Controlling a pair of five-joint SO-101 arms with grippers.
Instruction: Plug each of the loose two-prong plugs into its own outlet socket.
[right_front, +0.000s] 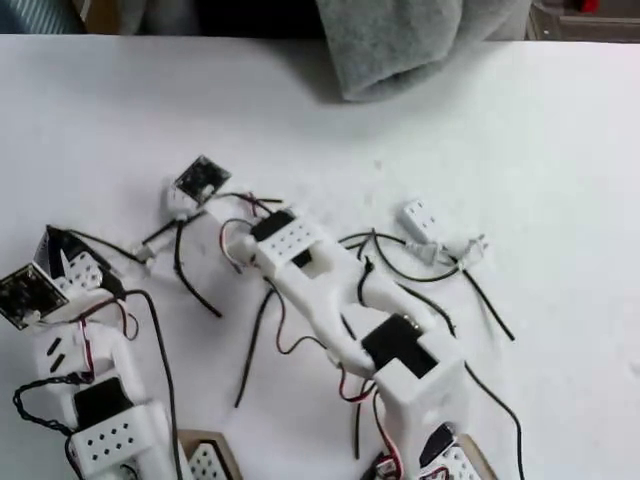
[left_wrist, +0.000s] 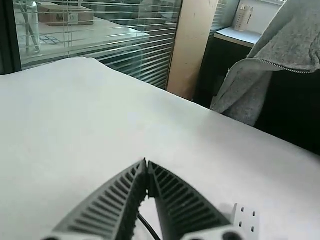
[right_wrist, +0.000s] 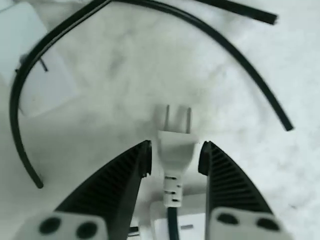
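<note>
A white two-prong plug (right_wrist: 175, 145) lies on the table between the open fingers of my right gripper (right_wrist: 175, 157), prongs pointing away from the wrist; neither finger touches it. From above, the right gripper (right_front: 168, 228) is at the left of centre, over that plug (right_front: 148, 252). My left gripper (left_wrist: 147, 167) has its fingertips pressed together, with a black cord (left_wrist: 145, 224) showing under them and a white outlet block (left_wrist: 245, 218) just beside it. In the high view the left gripper (right_front: 58, 252) sits at the left edge next to that outlet block (right_front: 86, 270).
A second white outlet block (right_front: 420, 220) lies right of centre with another white plug (right_front: 472, 250) and its black cord beside it. Loose black cords (right_wrist: 235, 55) curl over the table. A grey cloth (right_front: 400, 40) hangs over the far edge.
</note>
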